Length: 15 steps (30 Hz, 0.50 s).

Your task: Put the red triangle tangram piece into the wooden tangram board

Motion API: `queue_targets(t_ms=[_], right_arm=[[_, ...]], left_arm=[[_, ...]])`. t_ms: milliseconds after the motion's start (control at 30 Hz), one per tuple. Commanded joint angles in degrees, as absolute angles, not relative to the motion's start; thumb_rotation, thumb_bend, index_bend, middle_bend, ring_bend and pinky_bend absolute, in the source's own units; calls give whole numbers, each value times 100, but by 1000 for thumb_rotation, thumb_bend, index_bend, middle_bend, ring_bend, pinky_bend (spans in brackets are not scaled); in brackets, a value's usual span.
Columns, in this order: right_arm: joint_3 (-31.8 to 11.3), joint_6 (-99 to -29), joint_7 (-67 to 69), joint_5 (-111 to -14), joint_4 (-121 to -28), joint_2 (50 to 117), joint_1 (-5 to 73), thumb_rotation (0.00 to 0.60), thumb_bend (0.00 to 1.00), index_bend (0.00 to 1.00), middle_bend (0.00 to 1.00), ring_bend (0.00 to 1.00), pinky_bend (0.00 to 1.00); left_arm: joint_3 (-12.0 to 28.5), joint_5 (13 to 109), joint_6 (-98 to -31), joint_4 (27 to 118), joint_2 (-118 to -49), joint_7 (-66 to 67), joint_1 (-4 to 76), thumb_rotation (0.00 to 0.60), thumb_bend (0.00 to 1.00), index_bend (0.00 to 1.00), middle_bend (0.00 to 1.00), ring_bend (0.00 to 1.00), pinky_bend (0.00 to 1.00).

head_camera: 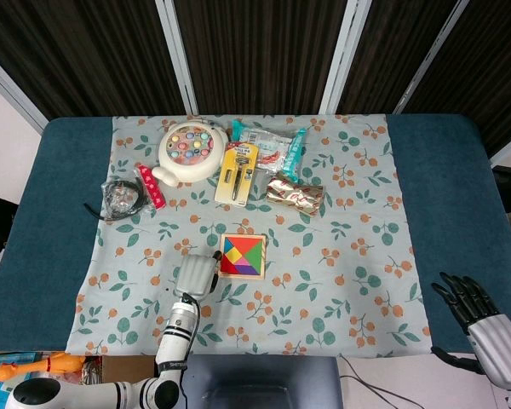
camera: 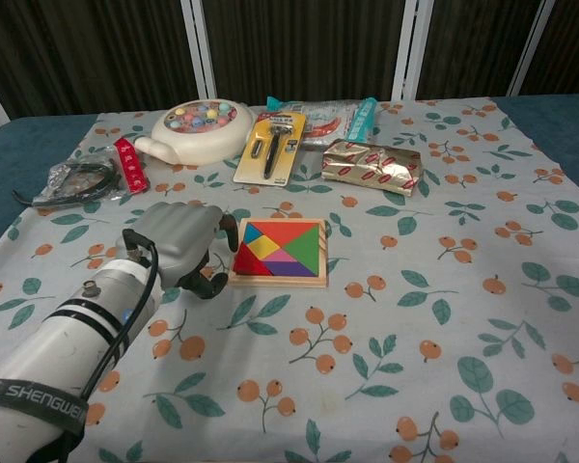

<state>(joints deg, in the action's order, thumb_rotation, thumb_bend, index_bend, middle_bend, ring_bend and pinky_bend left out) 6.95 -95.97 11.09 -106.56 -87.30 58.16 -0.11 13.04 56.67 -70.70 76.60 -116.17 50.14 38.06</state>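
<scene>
The wooden tangram board (camera: 275,281) lies mid-cloth, filled with coloured pieces. A large red triangle (camera: 300,236) sits flat in its upper part. In the head view the board (head_camera: 241,277) is just right of my left hand (head_camera: 196,276). That left hand (camera: 179,243) rests by the board's left edge with its fingers curled in and nothing visible in them; dark fingertips (camera: 212,285) are close to the board's near left corner. My right hand (head_camera: 481,321) stays far off at the table's near right corner, fingers spread and holding nothing.
At the back of the cloth lie a round toy with coloured buttons (camera: 198,127), a carded razor (camera: 270,145), snack packets (camera: 328,118), a gold-wrapped pack (camera: 372,164), a red strip (camera: 127,162) and a bagged black cable (camera: 77,179).
</scene>
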Motion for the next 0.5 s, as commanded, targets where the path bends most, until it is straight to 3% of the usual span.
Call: queue_targets(t_ms=[33,500], right_arm=[[696,-9606,1115,-10661,-8726,5815,-14,600,150,0,0,0,0],[694,-9631,1146,-10659,-8711,5812,-24,600,150,0,0,0,0]], left_arm=[[1301,5656,-7068,7651,-11624,5009,3806,600,375,391,1000,1000,1000],[1228,5706,-7061,7623,-11680,4994,3835,600,374,396,1000,1000,1000]])
